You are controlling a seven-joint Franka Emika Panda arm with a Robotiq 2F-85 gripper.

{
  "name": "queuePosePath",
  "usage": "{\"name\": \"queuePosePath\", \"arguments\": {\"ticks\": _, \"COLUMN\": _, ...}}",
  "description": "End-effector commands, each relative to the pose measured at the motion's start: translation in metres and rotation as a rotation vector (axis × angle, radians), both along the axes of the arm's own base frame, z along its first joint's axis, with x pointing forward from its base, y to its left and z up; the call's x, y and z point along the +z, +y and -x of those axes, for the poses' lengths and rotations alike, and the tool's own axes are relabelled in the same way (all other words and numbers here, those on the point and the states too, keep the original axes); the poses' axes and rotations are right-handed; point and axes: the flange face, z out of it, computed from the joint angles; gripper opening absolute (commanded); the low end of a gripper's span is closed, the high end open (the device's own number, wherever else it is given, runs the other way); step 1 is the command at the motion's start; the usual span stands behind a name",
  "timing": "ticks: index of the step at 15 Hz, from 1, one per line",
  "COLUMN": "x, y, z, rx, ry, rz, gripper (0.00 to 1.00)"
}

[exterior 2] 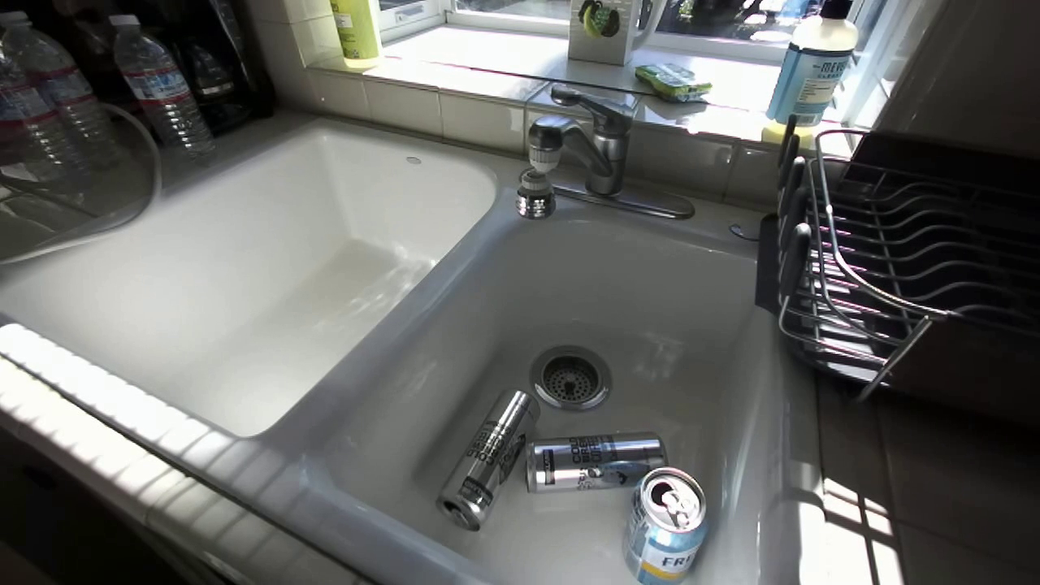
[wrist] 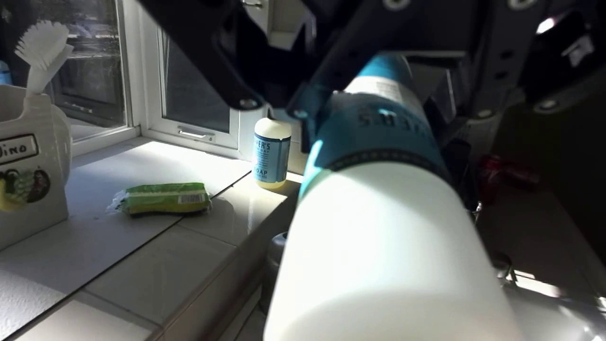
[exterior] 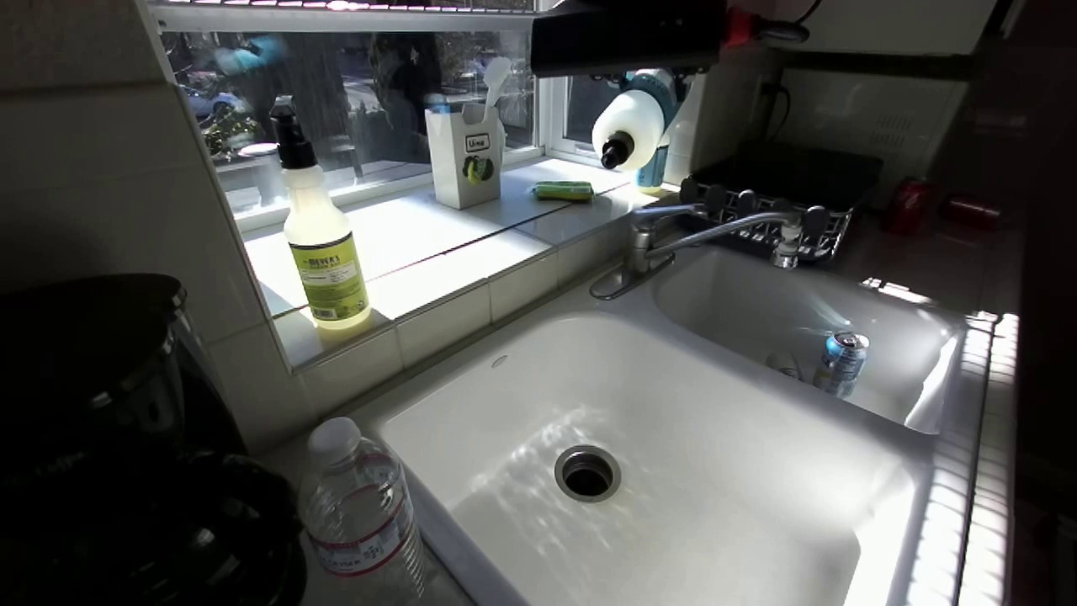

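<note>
A white sink (exterior: pixel 715 454) spreads across the lower right in an exterior view. In the wrist view, the gripper (wrist: pixel 378 109) at top is clamped around a blue-labelled bottle (wrist: pixel 388 246) slanting to the bottom edge; a green packet (wrist: pixel 165 199) lies centre left.

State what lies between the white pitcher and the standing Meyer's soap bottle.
A green-wrapped sponge packet lies on the windowsill between them, clearest in the wrist view.
</note>
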Motion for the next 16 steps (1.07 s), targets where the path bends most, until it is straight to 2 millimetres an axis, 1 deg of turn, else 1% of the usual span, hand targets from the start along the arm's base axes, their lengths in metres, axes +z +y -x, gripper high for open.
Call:
{"name": "queuePosePath", "arguments": {"ticks": 1, "x": -0.003, "y": -0.012, "z": 0.007, "rx": -0.048, "ry": -0.041, "rz": -0.152, "gripper": 0.31}}
{"name": "queuePosePath", "arguments": {"ticks": 3, "x": -0.004, "y": -0.014, "z": 0.005, "rx": -0.041, "ry": -0.051, "rz": -0.205, "gripper": 0.31}}
{"name": "queuePosePath", "arguments": {"ticks": 4, "x": 0.000, "y": -0.010, "z": -0.003, "rx": -0.033, "ry": -0.024, "rz": -0.145, "gripper": 0.56}}
{"name": "queuePosePath", "arguments": {"ticks": 6, "x": -0.002, "y": -0.013, "z": -0.004, "rx": -0.036, "ry": -0.031, "rz": -0.168, "gripper": 0.56}}
{"name": "queuePosePath", "arguments": {"ticks": 11, "x": -0.003, "y": -0.013, "z": -0.003, "rx": -0.041, "ry": -0.031, "rz": -0.172, "gripper": 0.56}}
{"name": "queuePosePath", "arguments": {"ticks": 12, "x": -0.003, "y": -0.013, "z": -0.003, "rx": -0.041, "ry": -0.032, "rz": -0.172, "gripper": 0.31}}
{"name": "queuePosePath", "arguments": {"ticks": 16, "x": 0.003, "y": -0.044, "z": -0.020, "rx": -0.095, "ry": -0.096, "rz": -0.343, "gripper": 0.31}}
